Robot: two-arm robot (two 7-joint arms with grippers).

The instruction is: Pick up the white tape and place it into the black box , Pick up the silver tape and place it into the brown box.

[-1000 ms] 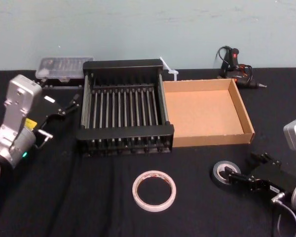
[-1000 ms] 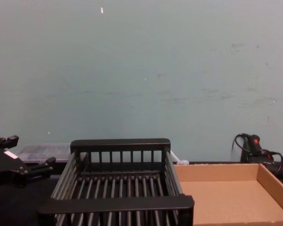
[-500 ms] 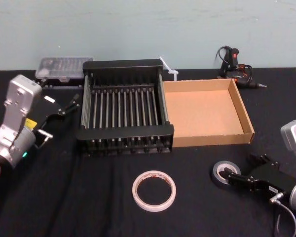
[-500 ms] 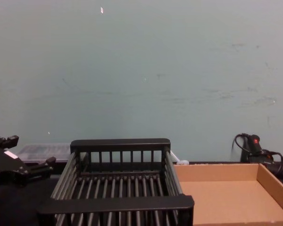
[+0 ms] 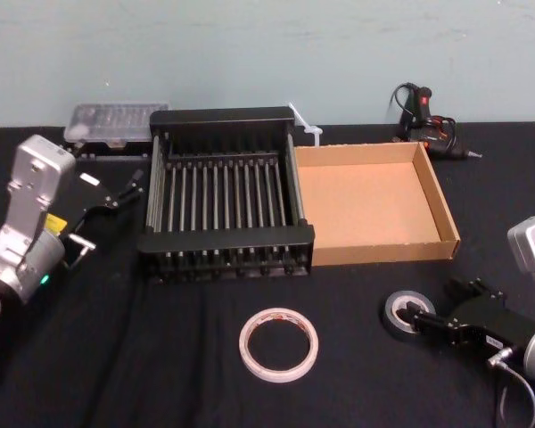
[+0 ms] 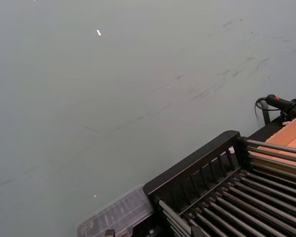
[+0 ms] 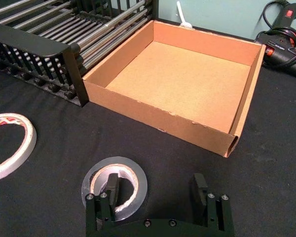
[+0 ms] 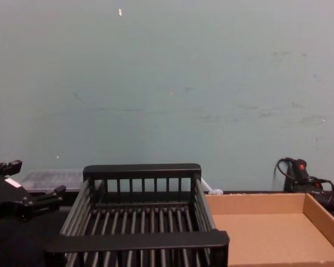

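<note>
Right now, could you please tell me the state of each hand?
Left hand: open, holding nothing, beside the black box.
Right hand: open, one finger inside the silver tape, not yet closed on it.

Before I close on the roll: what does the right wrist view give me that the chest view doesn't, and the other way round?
Right wrist alone: the silver tape flat on the black cloth, the open right gripper with one finger inside the roll's core and the other outside it, and part of the white tape. Chest alone: the left gripper, open, beside the crate. Both: the black box and the brown box, nothing inside either as far as they show, and the glue gun behind.
</note>
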